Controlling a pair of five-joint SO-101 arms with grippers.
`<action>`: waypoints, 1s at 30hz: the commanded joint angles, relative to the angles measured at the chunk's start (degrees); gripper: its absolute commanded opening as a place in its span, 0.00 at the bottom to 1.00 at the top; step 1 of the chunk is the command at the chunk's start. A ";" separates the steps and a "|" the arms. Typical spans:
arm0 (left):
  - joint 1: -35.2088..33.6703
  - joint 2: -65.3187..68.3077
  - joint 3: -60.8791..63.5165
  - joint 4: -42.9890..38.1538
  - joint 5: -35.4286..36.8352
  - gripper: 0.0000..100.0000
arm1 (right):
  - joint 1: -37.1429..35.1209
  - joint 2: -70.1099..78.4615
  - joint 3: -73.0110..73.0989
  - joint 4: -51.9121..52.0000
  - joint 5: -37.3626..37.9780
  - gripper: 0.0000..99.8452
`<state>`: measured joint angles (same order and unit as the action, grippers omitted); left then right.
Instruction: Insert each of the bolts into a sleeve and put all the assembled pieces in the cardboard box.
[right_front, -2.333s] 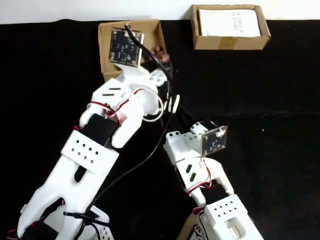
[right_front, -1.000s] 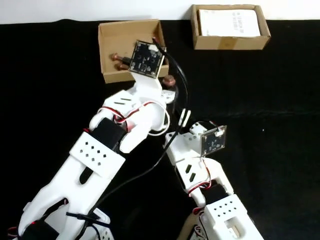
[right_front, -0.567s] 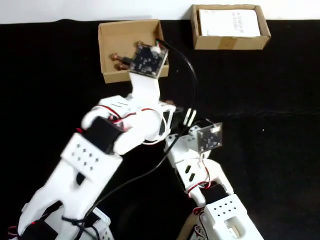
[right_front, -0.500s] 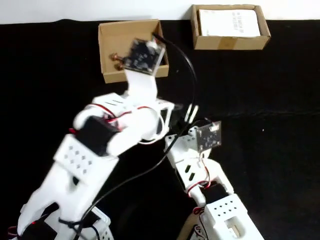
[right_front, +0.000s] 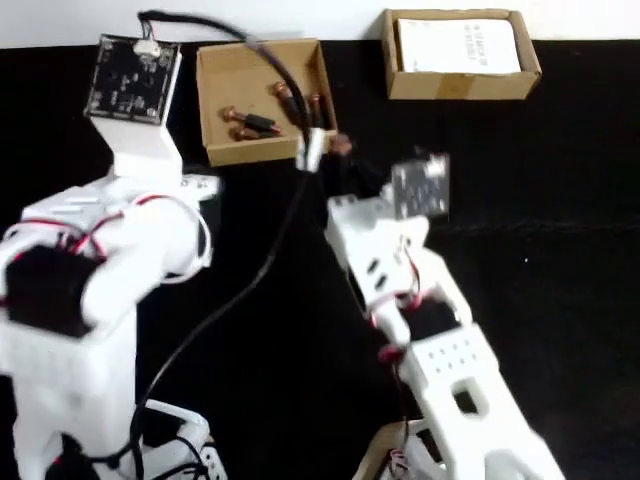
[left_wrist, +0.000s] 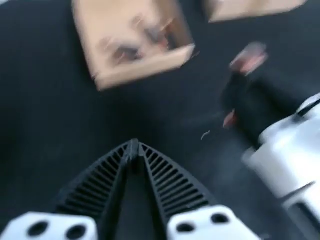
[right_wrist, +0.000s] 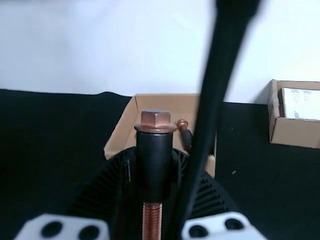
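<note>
My right gripper (right_wrist: 152, 172) is shut on an assembled piece, a copper bolt (right_wrist: 154, 120) standing in a black sleeve (right_wrist: 152, 160). In the high view this piece (right_front: 340, 146) hangs just off the near right corner of the open cardboard box (right_front: 212, 100). Several assembled pieces (right_front: 250, 125) lie inside the box. My left gripper (left_wrist: 134, 146) is shut with nothing in it, held high over the black table, well back from the box (left_wrist: 145, 70). The left arm (right_front: 110, 240) stands at the left.
A second cardboard box (right_front: 460, 80) with a white sheet inside sits at the back right. A black cable (right_front: 270, 260) runs from the left arm's camera board across the box front, and the cable (right_wrist: 215, 100) crosses the right wrist view.
The left arm has swung back from the box to the left. The right arm has moved forward toward the box with the bolt and sleeve in its gripper.
</note>
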<state>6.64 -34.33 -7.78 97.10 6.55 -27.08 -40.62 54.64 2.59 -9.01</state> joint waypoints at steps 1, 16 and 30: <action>-5.41 -8.57 16.40 -5.89 -0.53 0.01 | 0.57 11.47 -15.96 0.13 -2.64 0.01; -22.37 -67.38 97.45 -51.52 -11.43 0.01 | 1.27 68.70 -69.58 -0.57 -0.26 0.01; -26.86 -67.82 104.92 -50.99 -11.43 0.01 | 1.19 110.37 -111.25 -0.13 10.64 0.01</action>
<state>-19.91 -102.37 96.13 47.08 -4.62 -26.37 67.08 -48.13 2.59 -0.04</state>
